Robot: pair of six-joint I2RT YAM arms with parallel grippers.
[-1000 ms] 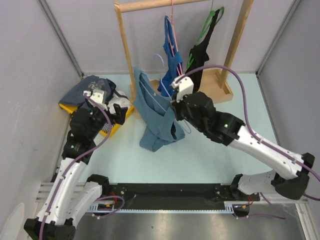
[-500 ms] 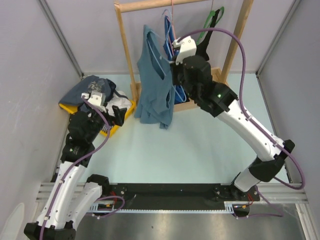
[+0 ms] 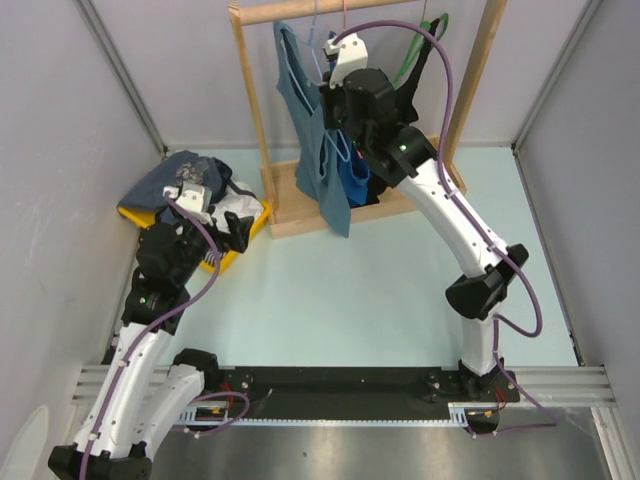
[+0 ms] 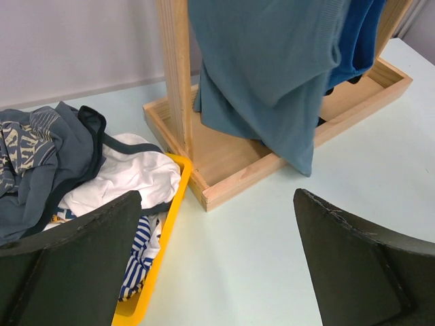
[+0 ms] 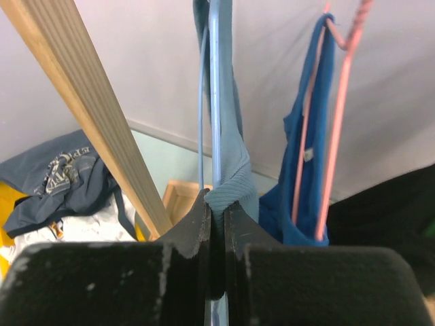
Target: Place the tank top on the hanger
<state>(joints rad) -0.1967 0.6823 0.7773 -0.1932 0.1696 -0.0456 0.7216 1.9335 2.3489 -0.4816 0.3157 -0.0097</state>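
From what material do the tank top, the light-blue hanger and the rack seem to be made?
The tank top: soft knit cloth, matte, probably cotton jersey; it drapes in folds and its strap edge looks ribbed. The hanger: thin stiff rod with a smooth pale-blue coat, likely coated wire, though plastic is possible. The rack: bare light wood with visible grain.

Tank top (image 4: 272,75) above wooden base (image 4: 234,178), clothes (image 4: 61,159) in yellow bin (image 4: 165,239)
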